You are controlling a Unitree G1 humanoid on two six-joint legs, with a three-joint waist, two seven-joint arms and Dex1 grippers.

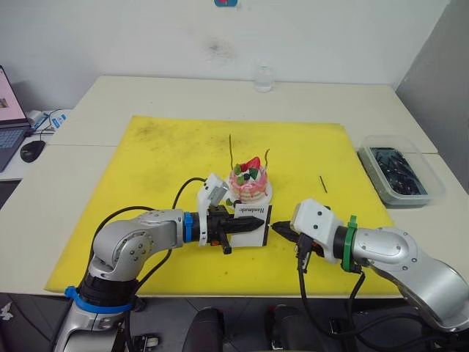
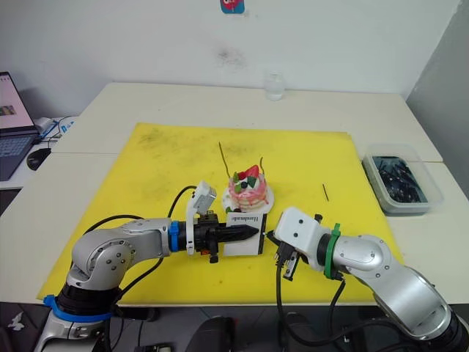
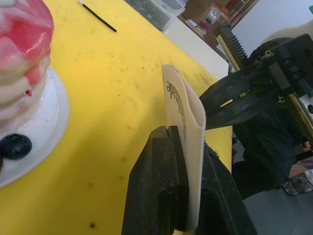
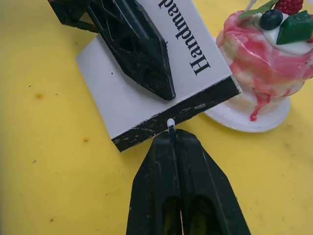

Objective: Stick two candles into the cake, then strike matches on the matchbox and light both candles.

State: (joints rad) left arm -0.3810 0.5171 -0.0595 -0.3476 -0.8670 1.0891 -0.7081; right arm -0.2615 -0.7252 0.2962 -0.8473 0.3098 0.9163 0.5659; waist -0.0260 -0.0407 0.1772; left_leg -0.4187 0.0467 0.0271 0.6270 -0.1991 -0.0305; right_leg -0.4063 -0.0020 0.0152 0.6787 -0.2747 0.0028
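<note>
The only thing we can actually read here is "Handmade", printed in small black serif letters on the white face of the matchbox (image 4: 161,73). In the right wrist view the last letter is cut off, so we get "Handmad". In the left wrist view we see the same word edge-on and partly hidden. Nothing else with legible writing as far as we can tell.

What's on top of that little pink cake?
The cake carries a red strawberry, a dark berry and a green piece. Two thin golden candles rise by it; their feet are hidden.
</note>
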